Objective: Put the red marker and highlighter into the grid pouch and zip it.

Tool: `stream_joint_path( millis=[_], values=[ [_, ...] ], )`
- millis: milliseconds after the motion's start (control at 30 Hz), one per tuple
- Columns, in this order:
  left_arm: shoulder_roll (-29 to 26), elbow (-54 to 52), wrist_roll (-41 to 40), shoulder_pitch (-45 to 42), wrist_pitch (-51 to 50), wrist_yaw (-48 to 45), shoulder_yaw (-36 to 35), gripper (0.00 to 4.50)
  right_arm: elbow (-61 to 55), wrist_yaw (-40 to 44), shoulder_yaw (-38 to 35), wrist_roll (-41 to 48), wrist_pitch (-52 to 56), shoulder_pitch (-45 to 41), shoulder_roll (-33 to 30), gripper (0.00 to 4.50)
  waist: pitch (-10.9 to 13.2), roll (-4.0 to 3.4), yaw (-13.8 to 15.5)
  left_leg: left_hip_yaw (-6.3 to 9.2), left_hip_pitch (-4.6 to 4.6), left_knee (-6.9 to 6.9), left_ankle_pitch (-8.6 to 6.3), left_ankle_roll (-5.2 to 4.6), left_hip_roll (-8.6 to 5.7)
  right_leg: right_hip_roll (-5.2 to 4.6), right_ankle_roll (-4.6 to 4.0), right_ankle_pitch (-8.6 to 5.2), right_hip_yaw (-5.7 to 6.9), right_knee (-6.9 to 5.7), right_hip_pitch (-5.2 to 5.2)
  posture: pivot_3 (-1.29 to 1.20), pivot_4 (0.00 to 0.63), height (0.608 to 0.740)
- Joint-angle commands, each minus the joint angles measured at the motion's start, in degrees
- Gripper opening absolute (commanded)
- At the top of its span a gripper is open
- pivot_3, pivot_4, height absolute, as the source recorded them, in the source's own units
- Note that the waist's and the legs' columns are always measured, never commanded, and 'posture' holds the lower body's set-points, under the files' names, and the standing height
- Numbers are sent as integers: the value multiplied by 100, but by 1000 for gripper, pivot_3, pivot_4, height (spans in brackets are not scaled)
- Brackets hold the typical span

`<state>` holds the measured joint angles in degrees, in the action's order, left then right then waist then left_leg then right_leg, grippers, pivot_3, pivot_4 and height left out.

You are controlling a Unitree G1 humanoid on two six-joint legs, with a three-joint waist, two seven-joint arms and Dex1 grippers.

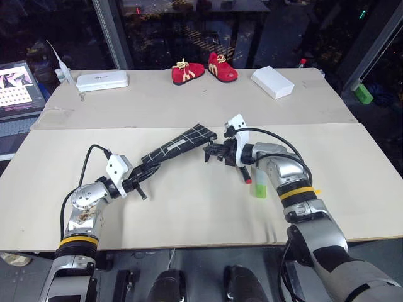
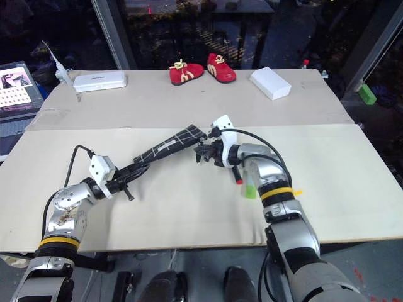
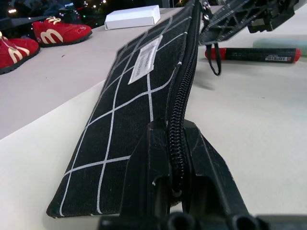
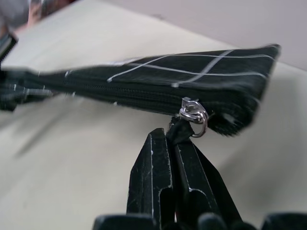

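The grid pouch (image 1: 177, 145) is the one pouch I see, held off the tabletop (image 1: 189, 207) between my two grippers, its zipper edge turned toward me. My left gripper (image 3: 173, 158) has its jaws clamped together on the pouch's near end, right along the zipper line. My right gripper (image 4: 171, 143) has its jaws closed on the black pull strap (image 4: 176, 128) just below the small metal ring (image 4: 194, 116) at the far end. One red marker (image 3: 254, 54) lies flat on the tabletop beside my right forearm, and one highlighter (image 1: 259, 182) lies just beside it, with a small gap between them, though the arm hides part of both. Farther back I count two red shoes (image 1: 204, 69), two white boxes (image 1: 272, 82), and one laptop (image 1: 17, 88) at the left edge.
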<state>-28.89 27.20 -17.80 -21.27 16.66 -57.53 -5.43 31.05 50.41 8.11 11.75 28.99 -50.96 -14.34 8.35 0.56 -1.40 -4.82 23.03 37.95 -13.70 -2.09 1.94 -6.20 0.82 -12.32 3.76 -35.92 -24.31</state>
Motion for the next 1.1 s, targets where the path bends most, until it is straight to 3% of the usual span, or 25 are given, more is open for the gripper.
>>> stream_joint_path(
  millis=[33, 667, 1100],
  values=[
    [32, -118, 36, -25, 153, 12, -17, 0, -248, 207, 356, -270, -349, -64, 27, 26, 0, 0, 1, 0, 0, 0, 0, 0, 0, 0, 0, 0, 0, 0, 0, 0, 150, 740],
    [252, -4, 98, -347, 76, -106, 131, 0, -256, 639, 1204, -763, -520, -537, 930, 26, 0, 0, 6, 0, 3, 0, 0, 1, -1, 1, 0, 0, 3, 0, -2, 0, 150, 740],
    [187, -375, 41, -150, -125, -55, 48, 0, 1003, 450, 775, -1093, -1308, -1045, 281, 26, 0, 0, 16, -1, 4, 0, 1, 2, -2, 1, 0, 0, 4, 1, -3, 0, 150, 740]
  ],
)
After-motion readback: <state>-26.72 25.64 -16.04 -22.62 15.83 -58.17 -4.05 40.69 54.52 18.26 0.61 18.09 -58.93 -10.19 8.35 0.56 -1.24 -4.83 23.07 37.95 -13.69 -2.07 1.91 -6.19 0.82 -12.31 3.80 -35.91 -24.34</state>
